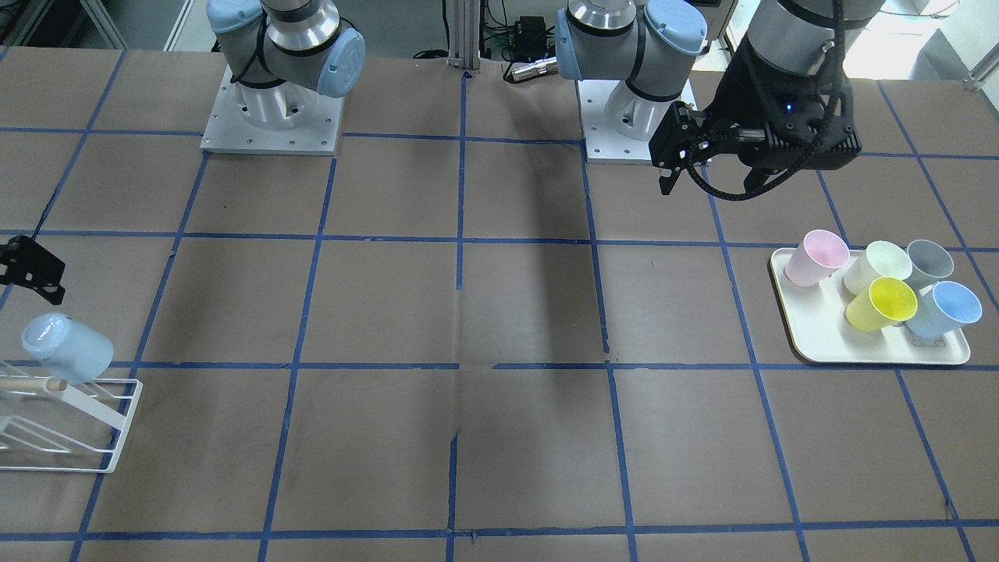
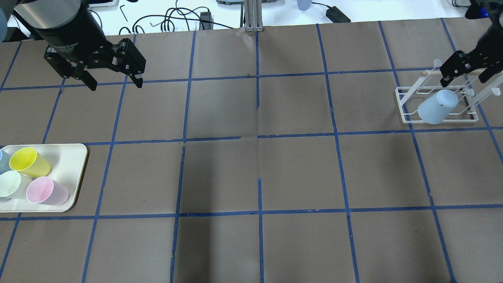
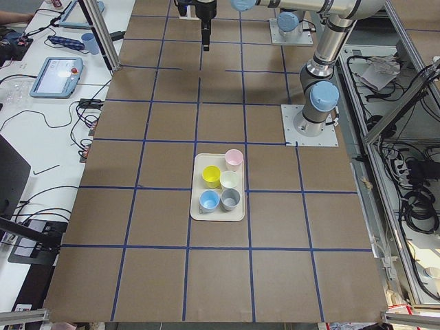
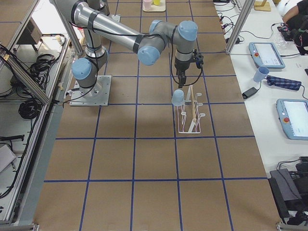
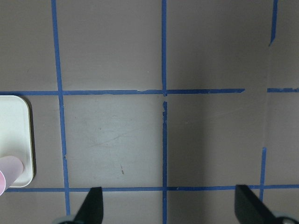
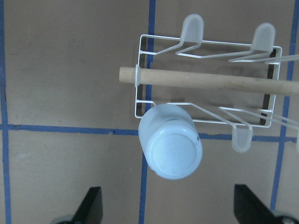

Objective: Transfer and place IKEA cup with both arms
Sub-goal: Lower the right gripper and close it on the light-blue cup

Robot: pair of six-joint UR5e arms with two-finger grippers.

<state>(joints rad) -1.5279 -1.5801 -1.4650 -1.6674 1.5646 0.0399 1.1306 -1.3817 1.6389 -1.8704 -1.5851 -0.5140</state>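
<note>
1. Surface (image 2: 298,173): brown with a blue line grid.
2. IKEA cup (image 2: 437,106): pale sky-blue.
3. Rack (image 6: 192,25): white wire; its rod (image 6: 210,80): tan wood.
4. Tray (image 1: 812,328): cream, with pink cup (image 1: 815,257), yellow cup (image 1: 882,304), pale green cup (image 1: 878,265), grey cup (image 1: 929,261) and blue cup (image 1: 944,308).
5. Left tool (image 2: 116,85) and right tool (image 2: 463,80): black.

I can read almost nothing here. The only lettering I find is a short line of pale print on the black housing (image 2: 68,37) just above my left gripper (image 2: 116,85), seen from overhead. It is too small and blurred for me to make out a word. Well apart from that gripper, a teach pendant (image 3: 62,72) shows a lit screen, and its markings are illegible too.
</note>
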